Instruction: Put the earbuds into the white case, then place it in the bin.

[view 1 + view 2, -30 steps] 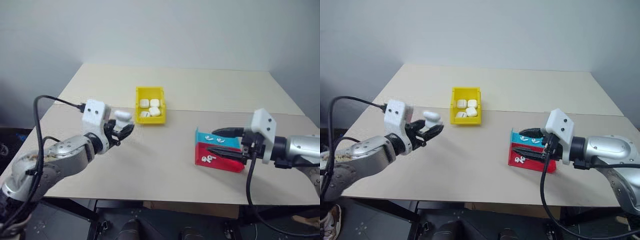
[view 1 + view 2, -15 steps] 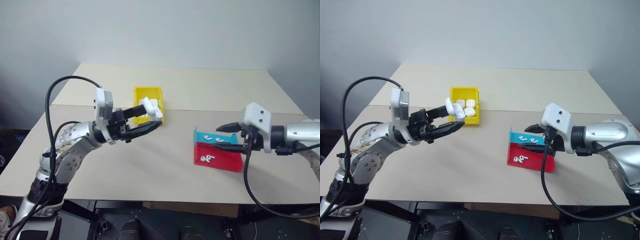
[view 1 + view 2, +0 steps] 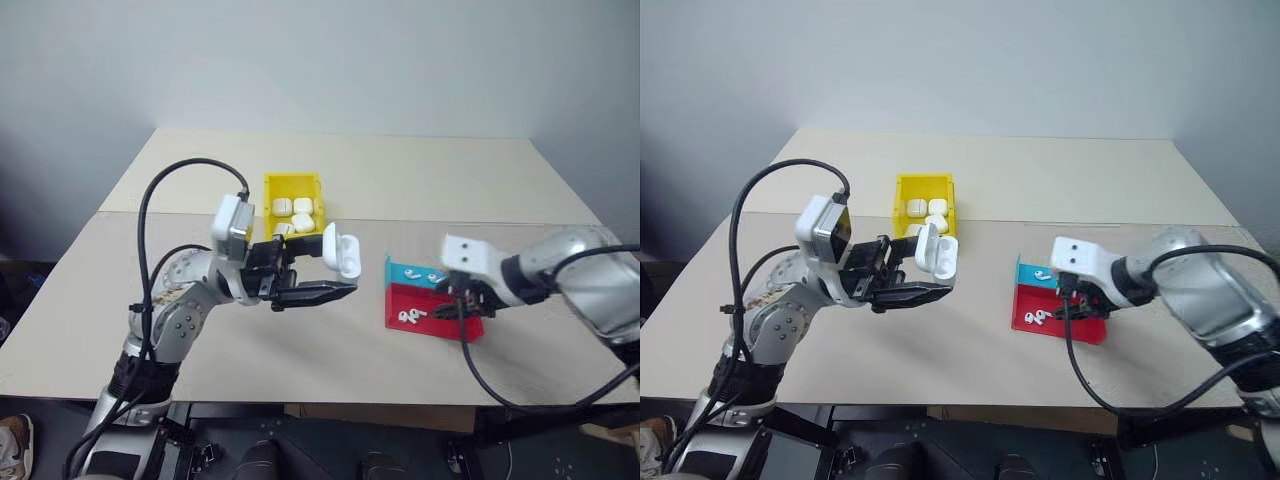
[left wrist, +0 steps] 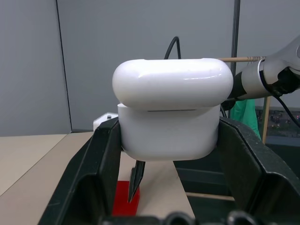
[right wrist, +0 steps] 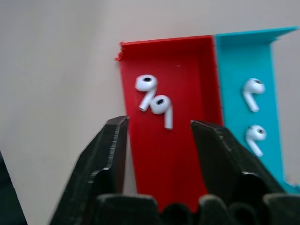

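My left gripper [image 3: 332,270] is shut on the white case [image 3: 341,254], holding it in the air over the middle of the table and pointing toward the right arm. In the left wrist view the case [image 4: 172,112] sits between both fingers with its lid ajar. My right gripper [image 3: 462,302] hangs, tilted down, over a red and blue tray [image 3: 428,328]. It is open [image 5: 160,125], its fingers standing either side of two earbuds [image 5: 154,101] in the red half. Two more earbuds [image 5: 253,89] lie in the blue half. The yellow bin [image 3: 294,184] stands behind the case.
Several other white cases [image 3: 291,206] lie inside the yellow bin. The tan table [image 3: 400,170] reaches back to a grey wall. A black cable loops over my left arm [image 3: 160,210], and another [image 3: 480,370] hangs from my right wrist.
My left arm has swung the case to the right, from beside the bin toward the table's middle. My right gripper has tipped down onto the tray and its fingers have narrowed.
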Motion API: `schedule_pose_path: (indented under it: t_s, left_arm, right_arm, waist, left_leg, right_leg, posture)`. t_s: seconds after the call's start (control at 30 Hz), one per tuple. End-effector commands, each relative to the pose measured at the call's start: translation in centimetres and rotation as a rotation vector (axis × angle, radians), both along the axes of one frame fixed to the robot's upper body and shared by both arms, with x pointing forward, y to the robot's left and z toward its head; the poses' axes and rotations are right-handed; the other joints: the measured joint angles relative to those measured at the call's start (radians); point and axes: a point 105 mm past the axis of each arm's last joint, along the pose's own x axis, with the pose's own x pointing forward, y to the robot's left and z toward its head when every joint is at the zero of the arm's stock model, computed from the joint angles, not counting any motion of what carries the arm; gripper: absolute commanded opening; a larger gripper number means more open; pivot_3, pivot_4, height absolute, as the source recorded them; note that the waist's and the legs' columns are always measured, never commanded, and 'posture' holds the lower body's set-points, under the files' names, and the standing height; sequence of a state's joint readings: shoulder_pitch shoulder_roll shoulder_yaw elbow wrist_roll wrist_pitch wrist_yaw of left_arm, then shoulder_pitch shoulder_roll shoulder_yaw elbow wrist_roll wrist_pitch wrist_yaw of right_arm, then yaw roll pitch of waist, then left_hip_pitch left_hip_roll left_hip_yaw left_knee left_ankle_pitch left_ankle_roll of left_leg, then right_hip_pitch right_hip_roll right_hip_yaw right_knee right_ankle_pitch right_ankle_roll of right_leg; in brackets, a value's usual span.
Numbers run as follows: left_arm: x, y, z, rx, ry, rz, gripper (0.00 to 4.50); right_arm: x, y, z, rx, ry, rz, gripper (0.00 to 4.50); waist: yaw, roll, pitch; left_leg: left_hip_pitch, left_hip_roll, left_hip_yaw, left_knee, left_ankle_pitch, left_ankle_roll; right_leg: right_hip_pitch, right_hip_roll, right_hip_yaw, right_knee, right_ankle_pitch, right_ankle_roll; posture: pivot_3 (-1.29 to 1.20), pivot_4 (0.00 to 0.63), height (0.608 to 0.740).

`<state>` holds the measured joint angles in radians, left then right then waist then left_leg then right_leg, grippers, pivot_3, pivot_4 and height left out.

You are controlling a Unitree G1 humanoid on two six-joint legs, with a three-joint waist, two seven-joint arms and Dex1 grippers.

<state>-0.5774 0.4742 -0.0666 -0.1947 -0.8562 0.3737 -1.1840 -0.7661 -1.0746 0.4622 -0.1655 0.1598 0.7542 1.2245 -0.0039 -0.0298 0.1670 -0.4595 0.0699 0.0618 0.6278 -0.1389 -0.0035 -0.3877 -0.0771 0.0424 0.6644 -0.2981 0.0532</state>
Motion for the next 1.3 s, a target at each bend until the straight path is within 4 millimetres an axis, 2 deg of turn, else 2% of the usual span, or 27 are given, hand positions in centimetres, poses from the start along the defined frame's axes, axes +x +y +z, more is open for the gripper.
schedule_pose_path:
  t_s: [0.03, 0.17, 0.47, 1.3]
  left_arm:
    - [-0.3, 0.5, 0.7, -0.015, -0.044, 0.009, 2.77]
    - [-0.2, 0.9, 0.6, -0.009, -0.038, 0.034, 2.77]
    - [-0.4, 1.2, 0.3, 0.000, -0.034, 0.065, 2.77]
    - [-0.7, 1.5, 0.4, 0.006, -0.025, 0.132, 2.77]
  right_arm:
    - [1.3, 0.1, 0.4, -0.074, -0.053, 0.010, 1.83]
    - [2.0, 0.0, -0.7, -0.146, -0.061, 0.048, 1.83]
    - [2.9, 0.2, -1.7, -0.175, -0.087, 0.133, 1.83]
    - [3.6, 1.1, -2.6, -0.167, -0.075, 0.201, 1.83]
  waist:
    - [-0.003, 0.000, 0.000]
    - [-0.002, 0.000, 0.000]
    - [-0.002, 0.000, 0.000]
    - [-0.002, 0.000, 0.000]
  left_leg:
    - [0.000, 0.000, 0.000, 0.000, 0.000, 0.000]
    - [0.000, 0.000, 0.000, 0.000, 0.000, 0.000]
    - [0.000, 0.000, 0.000, 0.000, 0.000, 0.000]
    - [0.000, 0.000, 0.000, 0.000, 0.000, 0.000]
  right_leg:
    - [0.000, 0.000, 0.000, 0.000, 0.000, 0.000]
    - [0.000, 0.000, -0.001, 0.000, 0.000, 0.000]
    - [0.000, 0.000, -0.001, 0.000, 0.000, 0.000]
    - [0.001, 0.000, -0.001, 0.000, 0.000, 0.000]
  posture:
    - [0.00, 0.150, 0.740]
    - [0.00, 0.150, 0.740]
    - [0.00, 0.150, 0.740]
    - [0.00, 0.150, 0.740]
